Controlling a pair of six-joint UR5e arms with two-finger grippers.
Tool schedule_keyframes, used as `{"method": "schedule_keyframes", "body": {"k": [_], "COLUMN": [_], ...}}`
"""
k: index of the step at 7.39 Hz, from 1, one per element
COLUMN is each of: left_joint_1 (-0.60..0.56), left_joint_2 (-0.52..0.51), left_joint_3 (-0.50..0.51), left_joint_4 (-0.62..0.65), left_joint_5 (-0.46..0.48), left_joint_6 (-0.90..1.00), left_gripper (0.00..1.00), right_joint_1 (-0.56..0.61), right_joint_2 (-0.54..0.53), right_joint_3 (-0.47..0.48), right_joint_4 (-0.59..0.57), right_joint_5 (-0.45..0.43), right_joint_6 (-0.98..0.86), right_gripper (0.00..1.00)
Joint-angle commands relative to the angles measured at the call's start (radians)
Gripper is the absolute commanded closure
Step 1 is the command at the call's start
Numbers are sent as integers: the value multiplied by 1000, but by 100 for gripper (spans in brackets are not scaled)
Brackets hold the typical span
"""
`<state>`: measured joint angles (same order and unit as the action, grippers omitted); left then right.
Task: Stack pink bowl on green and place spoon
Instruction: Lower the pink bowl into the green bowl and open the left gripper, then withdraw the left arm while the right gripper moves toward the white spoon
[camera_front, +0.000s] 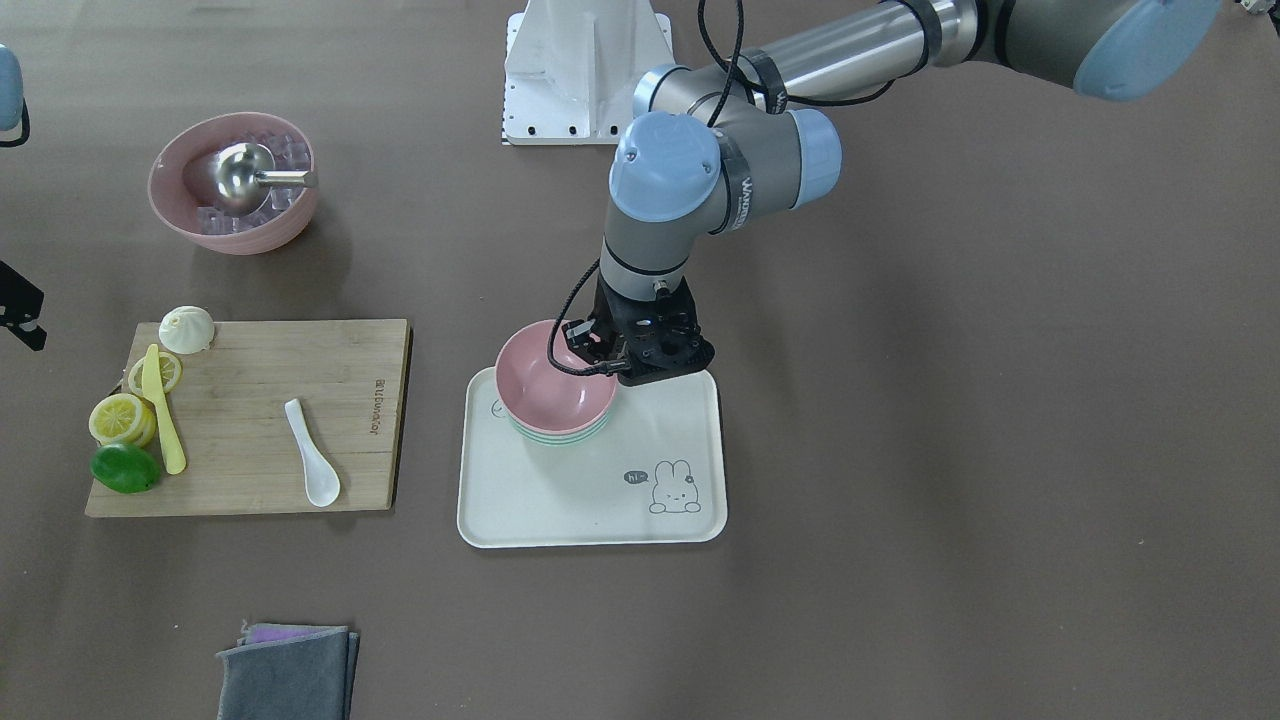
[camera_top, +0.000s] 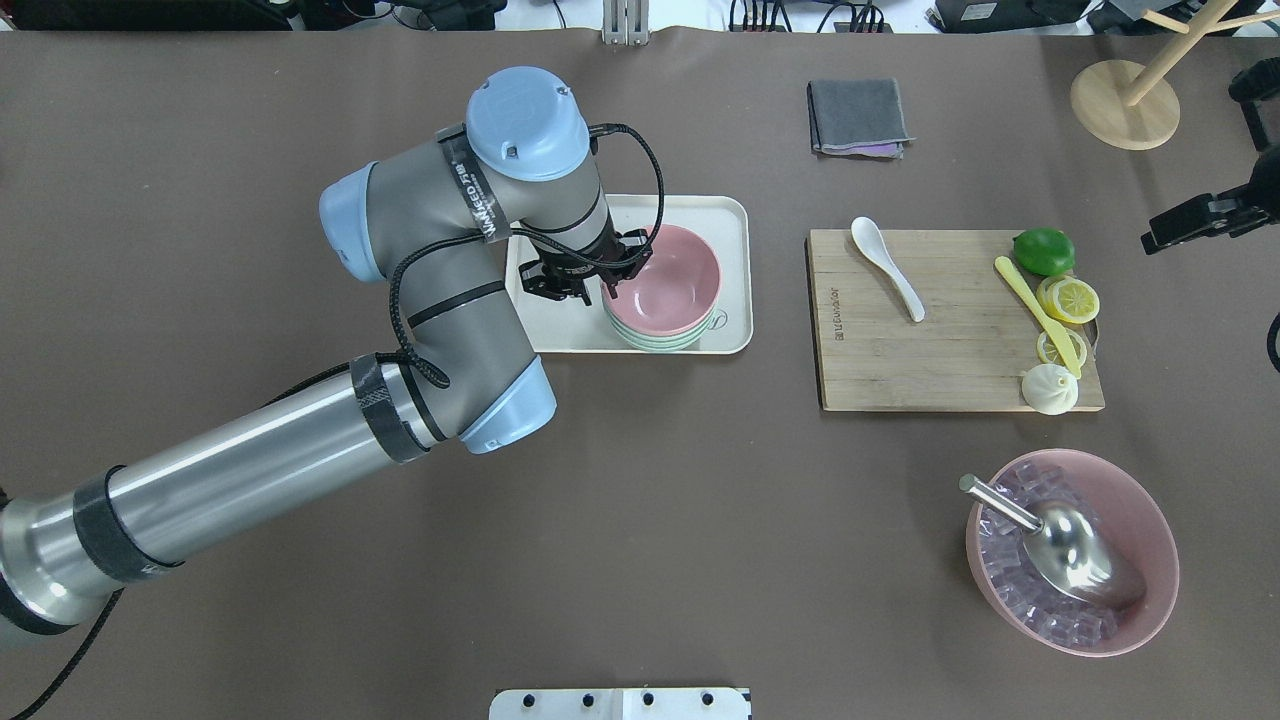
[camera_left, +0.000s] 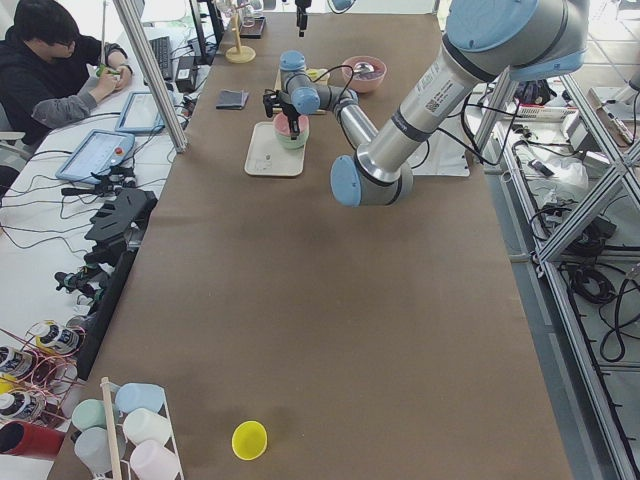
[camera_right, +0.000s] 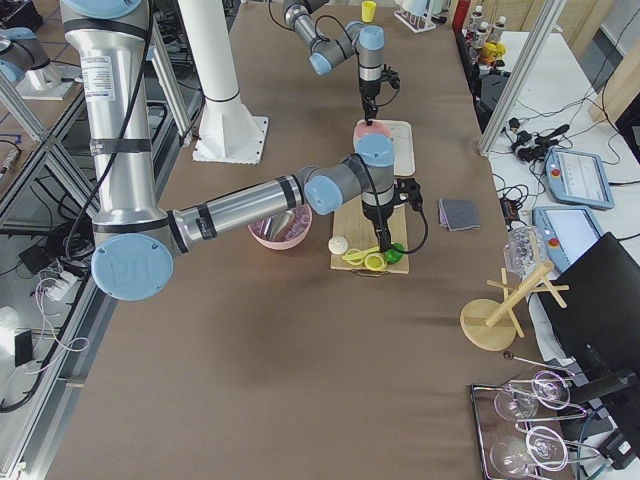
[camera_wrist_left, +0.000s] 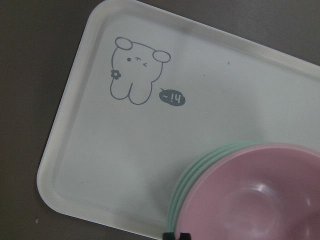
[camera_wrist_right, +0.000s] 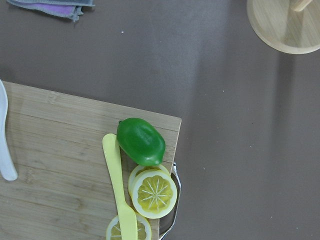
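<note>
The pink bowl (camera_top: 675, 275) sits nested on a stack of green bowls (camera_top: 650, 342) on the white rabbit tray (camera_top: 720, 215). My left gripper (camera_top: 612, 285) is at the pink bowl's rim on the robot's left, fingers opening to let go of it. In the left wrist view the fingertips (camera_wrist_left: 176, 235) are at the rim of the pink bowl (camera_wrist_left: 260, 200). The white spoon (camera_top: 885, 265) lies on the wooden cutting board (camera_top: 900, 350). My right gripper (camera_top: 1165, 232) hovers past the board's lime end; its jaws do not show clearly.
On the board lie a lime (camera_top: 1043, 250), lemon slices (camera_top: 1070, 300), a yellow knife (camera_top: 1035, 310) and a white bun (camera_top: 1050, 388). A large pink bowl of ice with a metal scoop (camera_top: 1070, 550) is nearer the robot. A grey cloth (camera_top: 858, 117) and a wooden stand (camera_top: 1125, 105) are far.
</note>
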<state>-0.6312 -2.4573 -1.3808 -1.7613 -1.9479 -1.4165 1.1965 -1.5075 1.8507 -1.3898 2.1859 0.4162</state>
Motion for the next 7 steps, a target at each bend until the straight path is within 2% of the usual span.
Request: {"method": "schedule_keyframes", "body": {"k": [1,3,5,7], "left_joint_1": [-2,-28,-126,-234], "left_joint_2": [50,79,261,369], "left_joint_3": [-55,-125,-319,-498], "left_joint_4": [-81,-76,-23,226], "left_joint_5": [61,-40,-156,-178], "left_joint_6": [8,10,138,430], "left_gripper": [2,2,2,2], "right_joint_1": [-2,-15,-37,-81], "right_joint_2": [1,9,15,67], "right_joint_3": [-1,-1,-1,-2], "right_joint_4": [0,0,0,0], "right_joint_5": [0,0,0,-2], "right_joint_6": [0,1,3,73], "right_gripper": [0,0,0,0]}}
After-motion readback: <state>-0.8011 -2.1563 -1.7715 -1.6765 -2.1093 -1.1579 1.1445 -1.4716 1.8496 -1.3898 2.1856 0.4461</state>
